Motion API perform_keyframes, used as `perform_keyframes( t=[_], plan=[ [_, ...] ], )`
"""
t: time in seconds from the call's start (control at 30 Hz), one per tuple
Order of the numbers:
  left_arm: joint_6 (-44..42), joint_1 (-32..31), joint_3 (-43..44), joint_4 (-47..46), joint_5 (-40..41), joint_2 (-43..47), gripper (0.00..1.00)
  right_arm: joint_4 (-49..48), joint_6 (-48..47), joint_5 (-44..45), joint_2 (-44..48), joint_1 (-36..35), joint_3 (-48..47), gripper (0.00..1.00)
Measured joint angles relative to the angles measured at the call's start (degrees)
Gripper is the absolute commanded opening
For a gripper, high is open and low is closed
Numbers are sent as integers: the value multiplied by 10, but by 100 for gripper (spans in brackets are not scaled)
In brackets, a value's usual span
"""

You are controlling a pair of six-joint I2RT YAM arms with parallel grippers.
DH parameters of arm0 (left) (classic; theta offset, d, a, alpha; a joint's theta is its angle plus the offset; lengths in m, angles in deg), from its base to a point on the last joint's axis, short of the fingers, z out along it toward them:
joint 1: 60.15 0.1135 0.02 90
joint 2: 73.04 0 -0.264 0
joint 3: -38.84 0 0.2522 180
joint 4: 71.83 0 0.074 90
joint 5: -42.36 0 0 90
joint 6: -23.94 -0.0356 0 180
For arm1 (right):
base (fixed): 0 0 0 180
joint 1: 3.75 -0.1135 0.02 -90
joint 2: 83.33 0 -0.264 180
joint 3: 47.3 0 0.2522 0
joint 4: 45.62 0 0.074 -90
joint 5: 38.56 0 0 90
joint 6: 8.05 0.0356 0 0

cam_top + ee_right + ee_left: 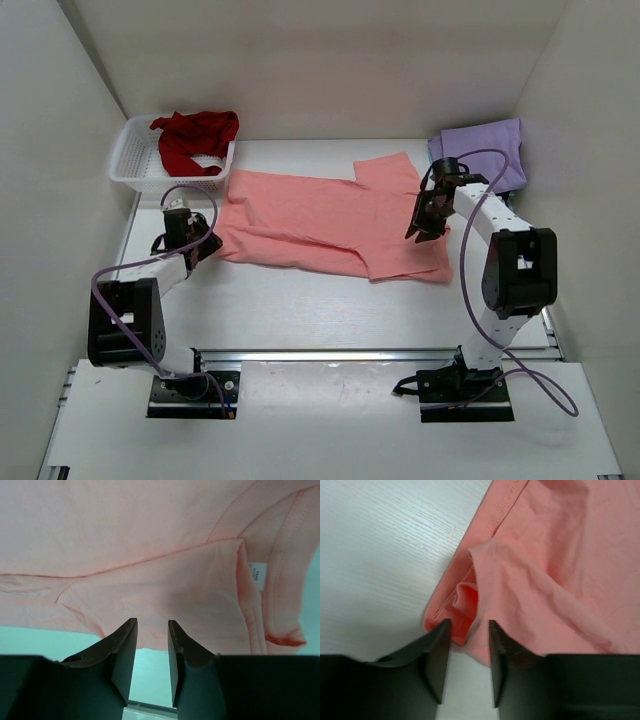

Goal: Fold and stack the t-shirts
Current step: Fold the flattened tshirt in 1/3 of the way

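Salmon shirt: the salmon-pink short-sleeved cotton t-shirt [320, 220] lies spread along the middle of the white table [300, 310], one long side already turned in, a sleeve pointing to the far side.
Other shirts: the crumpled dark red cloth shirt [195, 135] sits in the white plastic lattice basket [130, 165] at far left. The folded lavender-purple shirt [485, 145] rests in the far right corner.
Left pincer: your left gripper [470, 625] hangs over the shirt's left end with its jaws spread, cloth under them but nothing pinched.
Right pincer: your right gripper [152, 622] is at the collar end, just inside the near edge, with its jaws parted and nothing between them.
Handling: expect light, limp, clingy fabric. It will sag, drag and wrinkle rather than hold any shape.
Where to grip: I would pinch through both layers at the near corners of each end, low to the table.
Risk: a single-layer pinch would likely pull the fold open.
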Motion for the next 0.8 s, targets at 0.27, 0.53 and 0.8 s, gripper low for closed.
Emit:
perform_keyframes(
  t=[0.27, 0.53, 0.8],
  plan=[
    [15, -3, 38, 23, -16, -83, 0, -41, -4, -15, -15, -22, 49, 26],
    [21, 6, 16, 97, -4, -12, 0, -40, -11, -11, -33, -35, 78, 28],
    [14, 10, -16, 150, 11, 35, 0, -33, -10, -8, -29, -31, 107, 28]
  ],
)
